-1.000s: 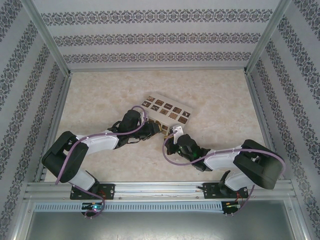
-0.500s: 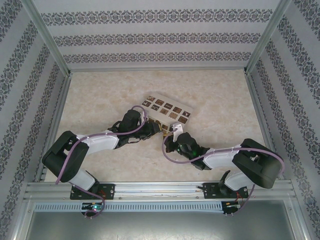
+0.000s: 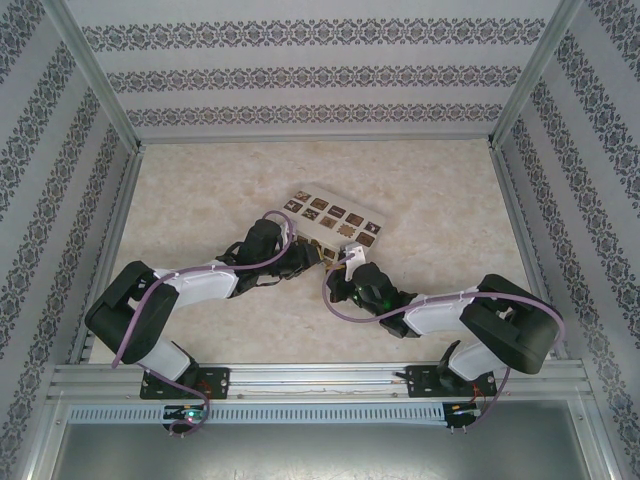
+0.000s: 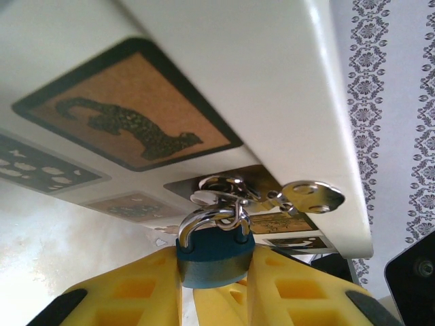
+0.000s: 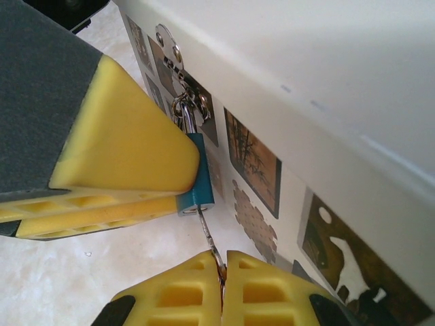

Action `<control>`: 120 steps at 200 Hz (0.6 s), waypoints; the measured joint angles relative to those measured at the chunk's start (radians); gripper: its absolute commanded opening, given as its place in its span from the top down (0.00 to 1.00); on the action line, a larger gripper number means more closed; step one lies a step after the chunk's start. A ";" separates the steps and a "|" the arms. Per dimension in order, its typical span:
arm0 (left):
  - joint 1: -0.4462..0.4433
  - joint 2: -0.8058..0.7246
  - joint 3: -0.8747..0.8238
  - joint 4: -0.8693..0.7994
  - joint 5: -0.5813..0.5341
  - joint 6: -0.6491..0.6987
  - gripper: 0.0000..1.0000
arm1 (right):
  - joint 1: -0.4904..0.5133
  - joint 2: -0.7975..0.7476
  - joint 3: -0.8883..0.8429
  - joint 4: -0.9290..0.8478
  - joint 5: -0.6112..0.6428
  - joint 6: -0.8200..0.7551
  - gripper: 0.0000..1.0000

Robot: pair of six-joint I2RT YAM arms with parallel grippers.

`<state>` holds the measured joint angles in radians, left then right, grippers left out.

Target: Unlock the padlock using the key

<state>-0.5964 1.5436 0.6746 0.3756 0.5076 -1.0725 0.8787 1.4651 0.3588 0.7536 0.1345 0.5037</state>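
My main worry is the twist. My right hand (image 5: 221,272) is pinched tight on the key (image 5: 208,234) by a thin sliver at its very tip, so the key could roll in the grip instead of turning the lock. I cannot tell how deep the blade sits. If my wrist is off the key's line, I judge it would bend or back out. My left hand (image 4: 214,275) is clamped on the padlock (image 4: 214,255), and the blue body could spin there or drag the white box (image 4: 258,81) across the bench (image 3: 420,190).

The padlock hangs from the hasp (image 4: 224,193) on the box's near side, between my two hands. Its long axis runs shackle to keyway. The shackle points far, into the hasp, and the keyway faces near and right, towards the key.
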 measured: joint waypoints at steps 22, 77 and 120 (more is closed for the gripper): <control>0.000 0.000 0.000 0.003 -0.004 -0.002 0.74 | 0.000 0.004 0.006 0.000 -0.002 0.007 1.00; 0.000 0.020 0.007 0.024 -0.026 -0.003 0.74 | -0.021 0.035 0.032 0.008 -0.022 0.018 1.00; 0.000 0.047 0.017 0.041 -0.052 -0.007 0.74 | -0.053 0.077 0.055 0.026 -0.065 0.023 1.00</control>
<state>-0.5964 1.5909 0.6918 0.4168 0.4557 -1.0794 0.8261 1.5417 0.4137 0.7792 0.0696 0.5262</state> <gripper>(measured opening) 0.265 0.047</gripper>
